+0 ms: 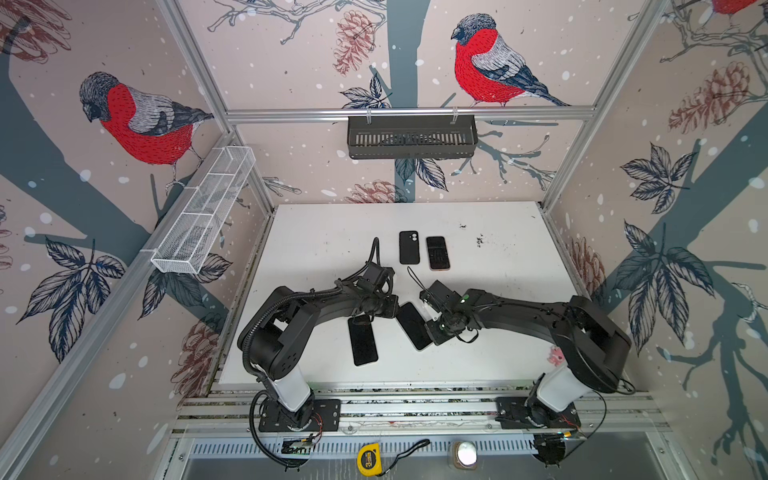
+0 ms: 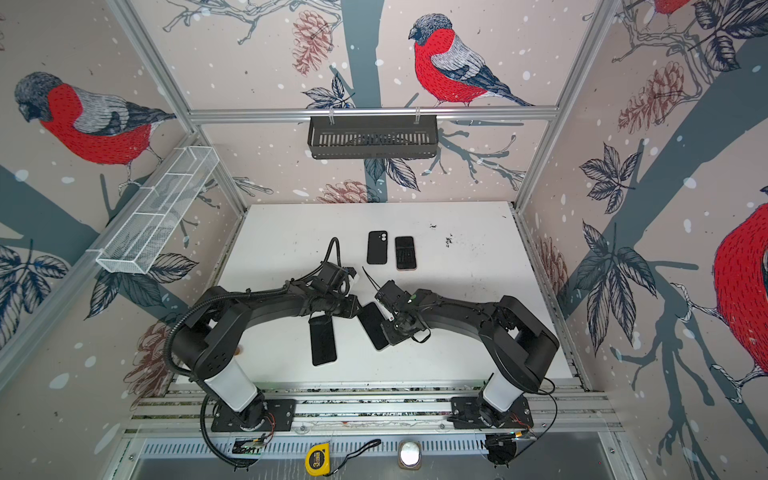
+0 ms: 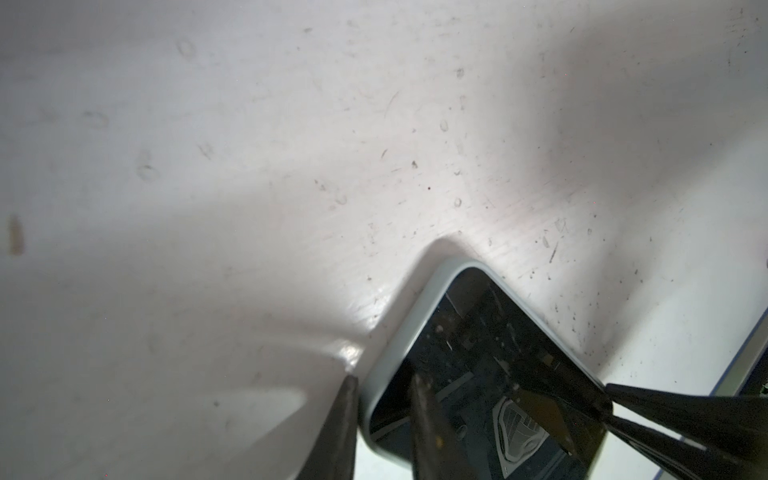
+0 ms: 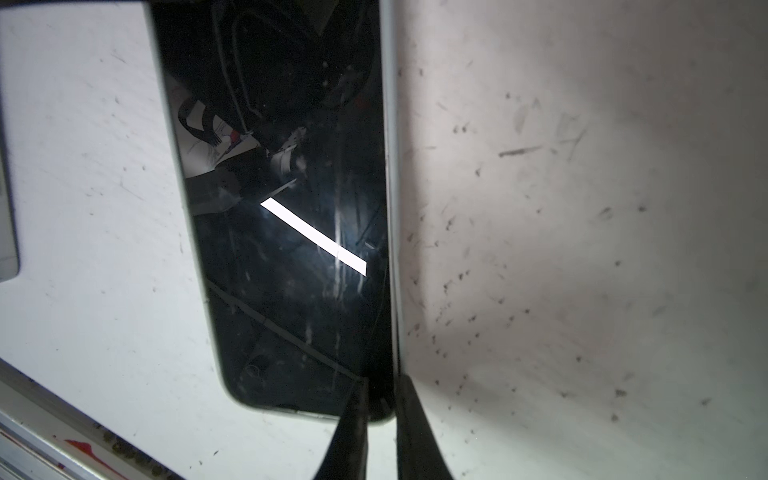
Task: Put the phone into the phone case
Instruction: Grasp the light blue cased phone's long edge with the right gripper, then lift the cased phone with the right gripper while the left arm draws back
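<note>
Phone (image 4: pixel 282 249) edge inside narrow right claw (image 4: pixel 382 380)

Three phones (image 1: pixel 363 340) (image 1: pixel 413 326) (image 1: pixel 437 252), one black phone case (image 1: pixel 409 247), two wall baskets (image 1: pixel 203 212) (image 1: pixel 411 137), one tape measure (image 1: pixel 368 459), two arms (image 1: pixel 291 316) (image 1: pixel 519 316)

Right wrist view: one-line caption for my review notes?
Right gripper straddles the long edge of a dark-screened phone near its corner; scuffed white table behind.

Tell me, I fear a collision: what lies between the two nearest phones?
Bare white table and the left gripper, shown in both top views; the left phone and the tilted phone are apart.
</note>
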Action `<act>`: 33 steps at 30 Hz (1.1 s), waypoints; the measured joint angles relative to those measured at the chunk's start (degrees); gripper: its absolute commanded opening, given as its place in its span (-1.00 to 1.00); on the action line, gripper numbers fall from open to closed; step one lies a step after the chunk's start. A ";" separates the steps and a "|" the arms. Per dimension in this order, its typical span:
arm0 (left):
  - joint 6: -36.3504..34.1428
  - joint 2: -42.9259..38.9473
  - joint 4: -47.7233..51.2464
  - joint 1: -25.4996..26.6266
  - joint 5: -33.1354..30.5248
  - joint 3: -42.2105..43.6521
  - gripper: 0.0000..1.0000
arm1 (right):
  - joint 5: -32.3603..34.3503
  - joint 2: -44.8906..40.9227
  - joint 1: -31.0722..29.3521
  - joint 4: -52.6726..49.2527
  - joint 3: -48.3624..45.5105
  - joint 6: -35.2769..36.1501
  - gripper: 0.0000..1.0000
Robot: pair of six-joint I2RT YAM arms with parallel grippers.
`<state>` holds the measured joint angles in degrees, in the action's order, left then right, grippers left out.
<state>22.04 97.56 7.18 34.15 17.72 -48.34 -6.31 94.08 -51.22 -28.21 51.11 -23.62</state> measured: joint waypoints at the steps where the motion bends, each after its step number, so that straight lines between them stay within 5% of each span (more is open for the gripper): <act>1: 0.00 0.00 0.00 0.00 0.02 -0.02 -0.53 | 0.17 0.09 -0.07 -0.04 0.07 0.00 -0.70; 14: 0.07 -4.50 6.78 0.02 -3.04 -0.15 -0.52 | 2.60 -5.14 -0.85 -3.04 1.97 -0.24 -0.57; 20: 0.17 -20.22 10.91 -0.02 -6.73 -1.77 -0.39 | 4.96 -8.52 -2.05 -2.82 4.87 -0.28 -0.49; 28: 3.04 -45.09 15.47 -0.04 -19.37 2.84 -0.15 | 6.25 -0.87 -7.48 -3.23 6.08 -1.73 -0.26; 33: 4.66 -53.83 17.44 -0.04 -20.09 5.97 -0.12 | 7.72 2.43 -9.70 -3.87 6.25 -2.19 -0.12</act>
<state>26.70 43.72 24.62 34.11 -2.37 -42.37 1.41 96.51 -60.93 -32.08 57.36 -25.80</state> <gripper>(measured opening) 0.433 0.428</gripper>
